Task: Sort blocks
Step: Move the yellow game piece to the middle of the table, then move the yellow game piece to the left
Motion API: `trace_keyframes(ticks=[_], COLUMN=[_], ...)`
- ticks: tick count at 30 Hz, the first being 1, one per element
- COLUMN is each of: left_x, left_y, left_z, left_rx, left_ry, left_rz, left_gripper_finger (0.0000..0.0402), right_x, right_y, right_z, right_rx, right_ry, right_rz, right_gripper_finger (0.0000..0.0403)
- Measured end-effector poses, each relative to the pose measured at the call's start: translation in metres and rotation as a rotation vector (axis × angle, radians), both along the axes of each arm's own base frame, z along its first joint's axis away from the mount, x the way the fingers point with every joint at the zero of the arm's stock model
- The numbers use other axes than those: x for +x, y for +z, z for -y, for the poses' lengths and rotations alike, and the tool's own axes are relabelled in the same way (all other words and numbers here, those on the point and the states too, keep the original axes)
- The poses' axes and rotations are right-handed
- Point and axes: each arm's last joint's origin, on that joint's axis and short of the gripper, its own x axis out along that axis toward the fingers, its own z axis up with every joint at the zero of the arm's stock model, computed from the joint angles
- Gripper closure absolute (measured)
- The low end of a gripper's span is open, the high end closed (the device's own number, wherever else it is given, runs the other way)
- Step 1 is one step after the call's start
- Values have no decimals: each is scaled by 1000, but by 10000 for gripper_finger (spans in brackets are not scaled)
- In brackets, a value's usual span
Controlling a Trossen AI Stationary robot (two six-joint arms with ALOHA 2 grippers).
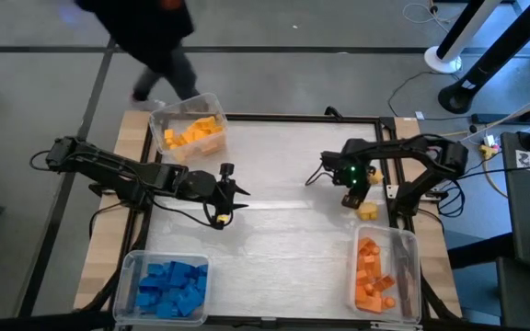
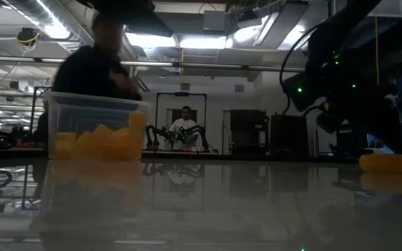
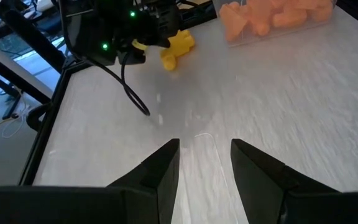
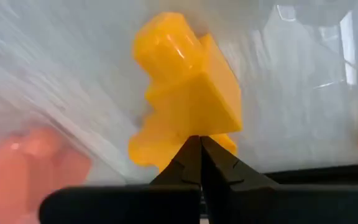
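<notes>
A yellow block (image 4: pixel 188 93) lies on the white table near its right edge, just beyond the orange bin; it also shows in the high view (image 1: pixel 367 211) and the left wrist view (image 3: pixel 178 46). My right gripper (image 4: pixel 199 140) is shut and slants down at the block's side (image 1: pixel 352 199). My left gripper (image 3: pixel 205 144) hangs open over the bare table middle (image 1: pixel 239 193), nothing between its fingers. Sorted blocks fill three clear bins. My right gripper's shut fingertips (image 4: pixel 191 152) stand against the lower side of the yellow block (image 4: pixel 197 127), coming at it slanting from above. The block rests on the table. Whether the tips truly touch it or stop just short, I cannot tell.
A bin of yellow blocks (image 1: pixel 189 129) stands at the far left, a bin of blue blocks (image 1: pixel 168 285) at the near left, and a bin of orange blocks (image 1: pixel 385 271) at the near right. A person (image 1: pixel 155 41) moves past the far edge. The middle of the table (image 1: pixel 283 239) is bare.
</notes>
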Motion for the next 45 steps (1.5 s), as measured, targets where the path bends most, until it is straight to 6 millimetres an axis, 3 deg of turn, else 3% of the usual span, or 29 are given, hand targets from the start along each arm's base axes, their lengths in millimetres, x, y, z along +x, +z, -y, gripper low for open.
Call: trace_keyframes(ticks=[10, 22, 28, 37, 45], left_x=[0, 0, 0, 0, 0], left_y=[0, 0, 0, 0, 0], left_z=[0, 0, 0, 0, 0], left_rx=[15, 14, 14, 10, -5], left_ry=[-9, -8, -8, -6, 3], left_rz=[-1, -2, -2, -2, 0], left_gripper_finger=[268, 268, 268, 268, 268], right_x=[29, 84, 86, 61, 34], right_y=[9, 15, 30, 75, 62], right_z=[-18, -39, -37, -24, 9], right_rx=[-59, -130, -159, -450, -440], right_ry=[28, 72, 86, 138, 9], right_rz=[134, 616, 556, 106, -88], right_gripper_finger=[402, 402, 402, 402, 402])
